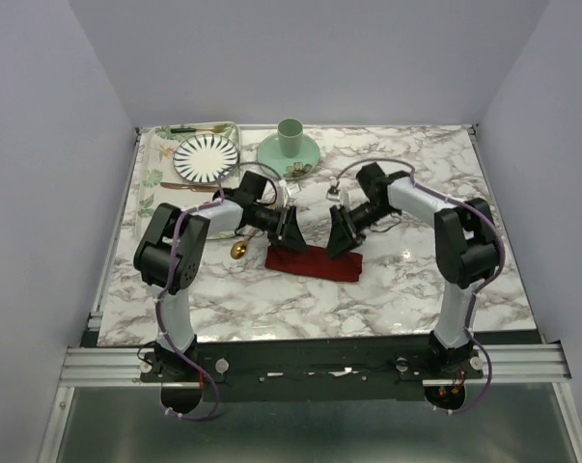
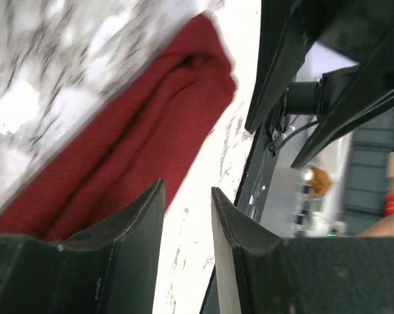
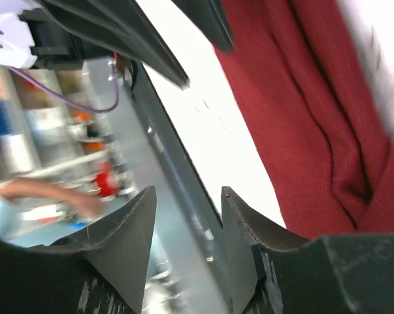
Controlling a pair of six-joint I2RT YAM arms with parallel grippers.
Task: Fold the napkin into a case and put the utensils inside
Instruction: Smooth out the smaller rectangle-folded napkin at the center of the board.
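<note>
Both my arms are reaching in low over the middle of the table (image 1: 416, 289), tilted toward each other right above the napkin (image 1: 315, 260). The napkin is folded into a long narrow dark red strip. It lies flat and a bit slanted, roughly centred between the left and right edges.

My left gripper (image 1: 292, 230) is by the strip's left part and my right gripper (image 1: 341, 234) by its right part, both along its far long side. In the left wrist view my left gripper (image 2: 187, 188) has its fingers spread, with only bare table in the gap and the cloth off to one side. Same deal for the right gripper (image 3: 189, 191): fingers apart, pinching nothing, red cloth just beside one finger.

The gold spoon (image 1: 239, 249) sits on the table near the napkin's left end, not touching it. In the back left corner there's a tray (image 1: 151, 154) with a striped plate (image 1: 206, 156). A green cup (image 1: 291, 138) stands on a saucer (image 1: 271, 156) by the back edge.
</note>
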